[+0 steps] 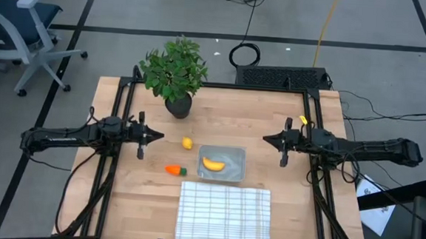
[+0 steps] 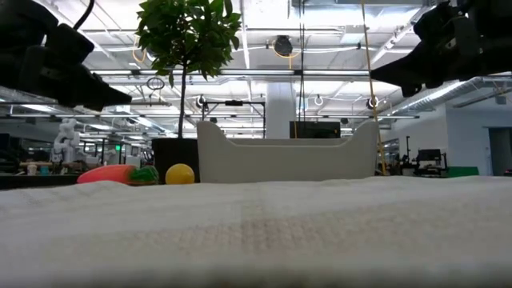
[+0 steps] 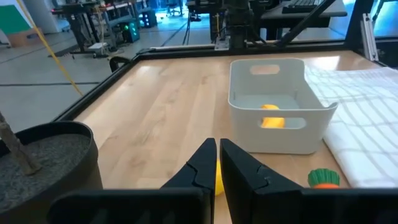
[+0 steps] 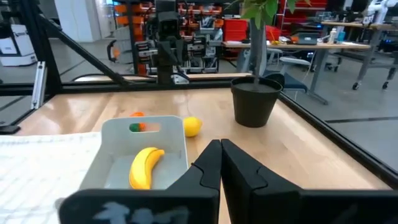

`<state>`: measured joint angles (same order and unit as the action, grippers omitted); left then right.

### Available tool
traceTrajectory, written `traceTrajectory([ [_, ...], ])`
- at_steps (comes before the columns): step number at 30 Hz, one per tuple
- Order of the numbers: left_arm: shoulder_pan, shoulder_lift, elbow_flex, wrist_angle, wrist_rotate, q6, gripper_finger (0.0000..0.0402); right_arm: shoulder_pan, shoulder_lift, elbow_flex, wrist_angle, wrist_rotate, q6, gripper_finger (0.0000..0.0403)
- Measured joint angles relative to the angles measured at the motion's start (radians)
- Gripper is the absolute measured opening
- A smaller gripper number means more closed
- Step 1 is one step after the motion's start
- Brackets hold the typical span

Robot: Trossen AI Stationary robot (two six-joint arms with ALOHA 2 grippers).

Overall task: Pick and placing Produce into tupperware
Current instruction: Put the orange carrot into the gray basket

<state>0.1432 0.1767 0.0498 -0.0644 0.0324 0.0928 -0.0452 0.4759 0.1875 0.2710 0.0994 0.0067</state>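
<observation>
Grey floor (image 1: pixel 94 8), office chair (image 1: pixel 26 26), ceiling lights (image 2: pixel 320 16)

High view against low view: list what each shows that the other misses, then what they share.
Only the high view shows the banana lying inside the tupperware, and both arms in full, the left hand and right hand shut and empty. Only the low view shows the room behind the table. Both show the carrot and lemon on the table outside the container, the potted plant and the white checked cloth.
</observation>
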Motion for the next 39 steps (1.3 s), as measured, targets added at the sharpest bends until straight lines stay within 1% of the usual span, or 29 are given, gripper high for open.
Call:
traceTrajectory([
  [6,0.0,0.0,0.0,-0.001,0.0,-0.009,0.0026,0.0,-0.004,-0.006,-0.001,0.0,-0.024,0.0],
  [15,0.0,0.0,0.0,0.009,0.019,-0.038,0.0026,0.0,-0.076,-0.039,0.017,0.0,-0.023,0.0],
  [21,-0.002,0.0,0.005,0.007,0.023,-0.081,0.0026,0.0,-0.078,-0.042,0.015,0.0,-0.026,0.0],
  [24,-0.018,0.02,0.027,0.007,0.073,-0.103,0.0026,0.0,-0.078,-0.042,0.016,0.0,-0.022,0.0],
  [26,-0.039,0.046,0.048,0.007,0.096,-0.105,0.0026,0.0,-0.078,-0.042,0.016,0.002,-0.022,0.0],
  [31,-0.092,0.144,0.101,0.005,0.099,-0.103,0.0026,0.0,-0.078,-0.042,0.016,0.003,-0.026,0.0],
  [39,-0.204,0.396,0.199,0.006,0.097,-0.113,0.0026,0.0,-0.078,-0.042,0.016,0.004,-0.026,0.0],
])
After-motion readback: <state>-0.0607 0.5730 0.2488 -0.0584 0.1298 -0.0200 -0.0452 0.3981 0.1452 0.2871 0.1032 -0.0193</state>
